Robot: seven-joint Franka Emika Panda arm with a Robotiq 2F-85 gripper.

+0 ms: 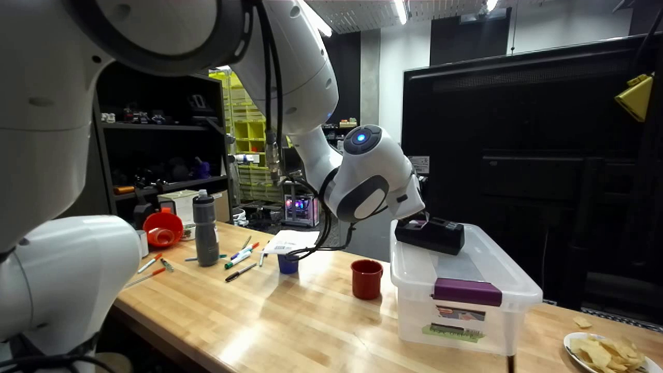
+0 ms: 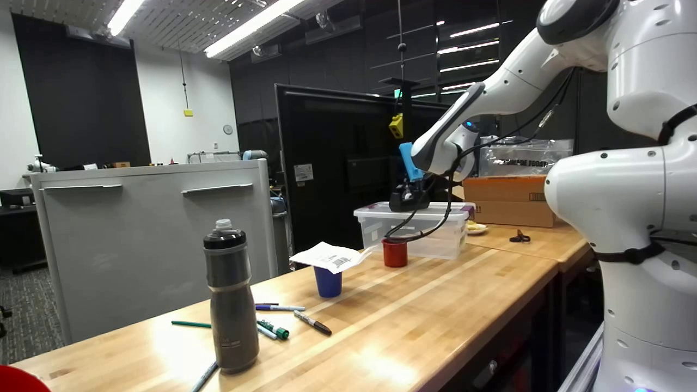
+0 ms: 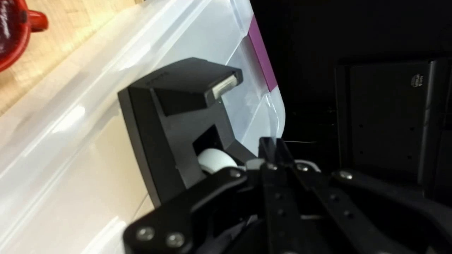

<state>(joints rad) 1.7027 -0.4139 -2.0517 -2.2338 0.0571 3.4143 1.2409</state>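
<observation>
Wrist view alone: gripper plainly pinched narrow, close by black tape dispenser, contact unclear. In an exterior view: bin lid running on past gripper to purple latch; red mug lower. In an exterior view: brown carton, shown only here, well apart.

There's the hand, in at six o'clock, fingers drawn together, right beside a black tape dispenser near the centre; whether they touch, hard to call! A rounded white piece pokes from its slot. Underneath, a clear plastic box, purple latch at one o'clock. Red mug at ten, on the wooden bench; black panel at three.
</observation>
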